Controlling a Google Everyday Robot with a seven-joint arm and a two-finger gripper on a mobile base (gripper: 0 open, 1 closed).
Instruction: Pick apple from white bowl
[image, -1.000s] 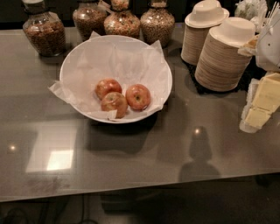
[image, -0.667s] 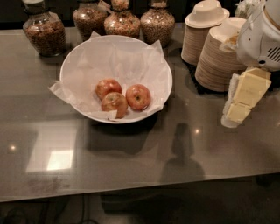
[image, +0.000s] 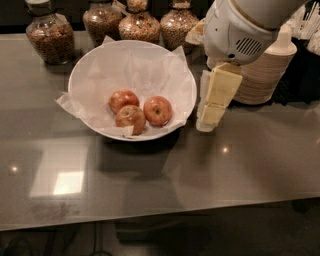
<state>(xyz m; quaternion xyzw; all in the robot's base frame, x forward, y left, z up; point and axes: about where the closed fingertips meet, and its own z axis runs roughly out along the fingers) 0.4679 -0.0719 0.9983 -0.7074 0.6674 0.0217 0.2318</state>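
The white bowl (image: 85, 75) stands at the back middle of the grey table, lined with crumpled white paper. Three apples lie in its front half. The apple (image: 158, 110) is the right one, evenly red-pink with a dark stem dimple. A yellow-blotched apple (image: 131, 118) lies in front and an orange-red one (image: 123, 99) to the left. My gripper (image: 206, 123) hangs from its white wrist (image: 235, 35) just outside the bowl's right rim, pointing down, above the table and right of the apple.
Several glass jars of grains (image: 49, 36) stand along the back behind the bowl. A stack of tan disposable bowls (image: 265, 75) stands at the right, behind my wrist. The table's front edge (image: 160, 217) runs across the bottom.
My gripper and wrist have moved left from the right edge of the view to the bowl's right rim. The bowl and apples have not moved.
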